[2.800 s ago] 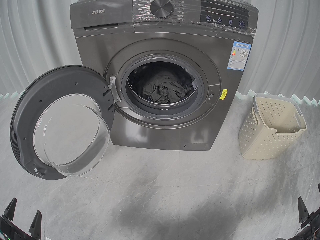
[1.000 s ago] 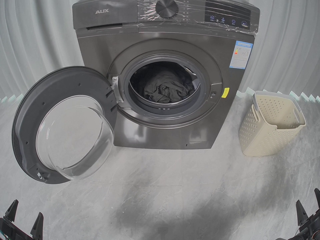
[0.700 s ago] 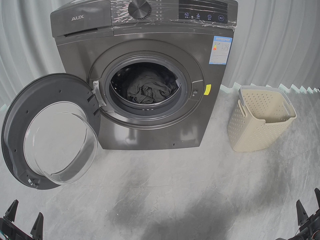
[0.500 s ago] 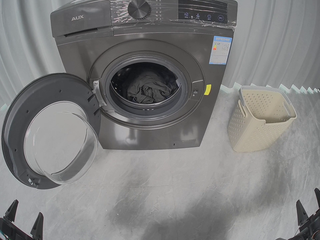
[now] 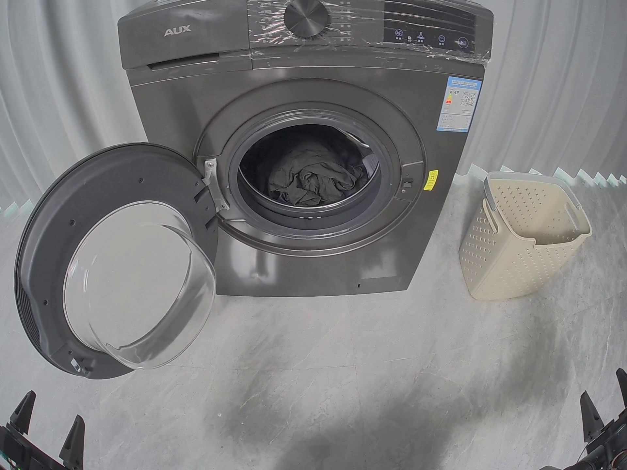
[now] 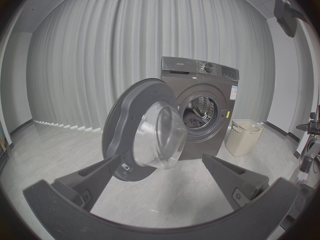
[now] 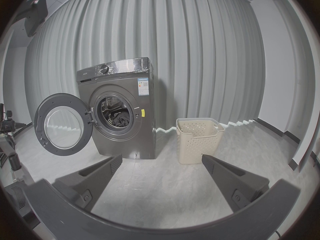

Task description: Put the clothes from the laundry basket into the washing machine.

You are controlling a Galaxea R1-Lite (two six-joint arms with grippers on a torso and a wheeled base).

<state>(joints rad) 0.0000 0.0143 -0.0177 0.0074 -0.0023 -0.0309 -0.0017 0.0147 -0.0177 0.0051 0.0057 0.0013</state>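
Head view: a grey front-loading washing machine (image 5: pixel 189 119) stands on a pale marbled floor (image 5: pixel 366 360) before a pleated curtain (image 5: pixel 59 66), with a round dial (image 5: pixel 305 17) on its film-wrapped control panel. Its round door (image 5: pixel 59 230) is swung wide open to the robot's left, and the door's clear glass bowl (image 5: pixel 140 282) bulges toward the camera. The dark grey clothes (image 5: pixel 310 174) lie crumpled inside the drum, behind the rubber seal. The cream perforated laundry basket (image 5: pixel 490 262) stands upright on the floor to the right of the machine, near it but not touching. The left end effector (image 5: pixel 52 409) sits at the lower left corner and the right end effector (image 5: pixel 605 386) at the lower right corner, both high over the floor and well apart from the machine and the basket. Left wrist view: the 2 fingers (image 6: pixel 96 174) of the left end effector are spread wide with nothing between them. The open door lies beyond the gap, and the machine, the clothes in the drum and the basket stand farther off. Right wrist view: the 2 fingers (image 7: pixel 233 180) of the right end effector are likewise spread wide and hold nothing. Beyond them, the machine with its open door stands to one side and the basket stands beside it on the floor, its holed inner walls in sight
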